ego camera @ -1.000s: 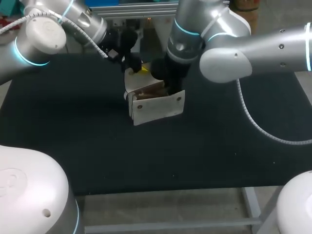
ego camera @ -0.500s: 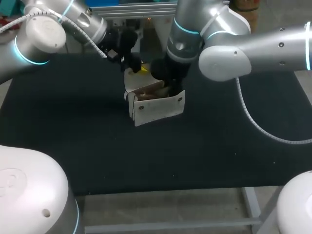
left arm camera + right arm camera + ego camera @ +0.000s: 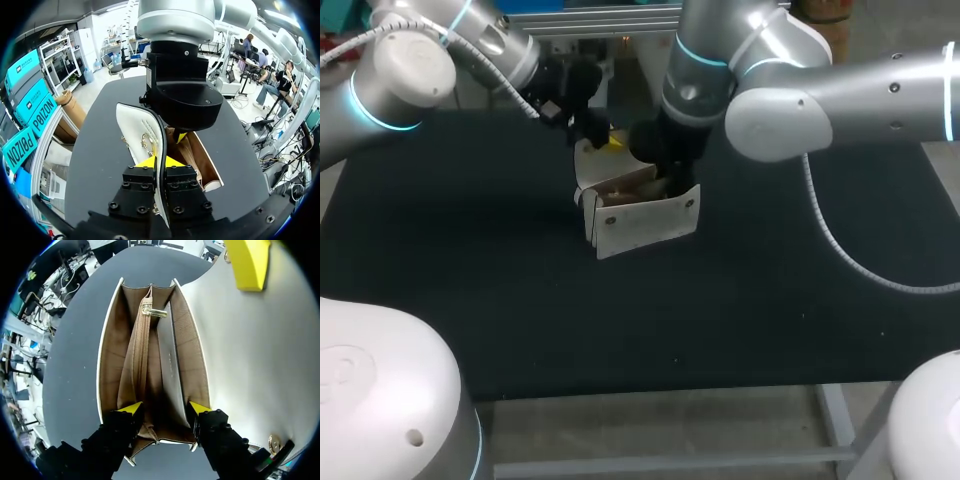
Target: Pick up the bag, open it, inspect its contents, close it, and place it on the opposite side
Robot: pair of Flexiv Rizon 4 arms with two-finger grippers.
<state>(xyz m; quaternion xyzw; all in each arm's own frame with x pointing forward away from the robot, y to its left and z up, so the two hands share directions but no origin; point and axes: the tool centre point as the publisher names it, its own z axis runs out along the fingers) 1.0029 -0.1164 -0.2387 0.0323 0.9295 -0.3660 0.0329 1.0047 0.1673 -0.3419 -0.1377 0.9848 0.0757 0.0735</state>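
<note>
Surface: black tabletop (image 3: 470,280), with both arms reaching to its far middle.

Item 1: bag (image 3: 645,222), white outside and tan inside. It stands on its base near the far edge of the tabletop, about midway between the left and right edges. Its long axis runs roughly parallel to that far edge, slightly skewed. The mouth faces up and is open.

Item 2: flap (image 3: 137,125), white, raised upright on the bag's far side and clear of the mouth.

Item 3: left claw (image 3: 156,162), clamped on the flap's upper edge, with the white panel pinched between its yellow tips.

Item 4: right claw (image 3: 165,410), fingers apart. It points down at the right-hand end of the mouth, one tip towards each long wall, spanning the bag's short width. Whether the tips press on the walls cannot be told.

Item 5: zipped divider (image 3: 145,355), tan, running lengthwise down the interior straight ahead of the right claw, with a gold clasp (image 3: 157,313) at its far end. No loose contents are visible in the compartments.

Assessment: the step in hand appears to be inspection. Closing depends on one relation: the flap must fold towards the near edge and across the mouth, and the right claw sits in that path. It would likely need to lift out first. The left claw, already on the flap, is better placed to close it.
</note>
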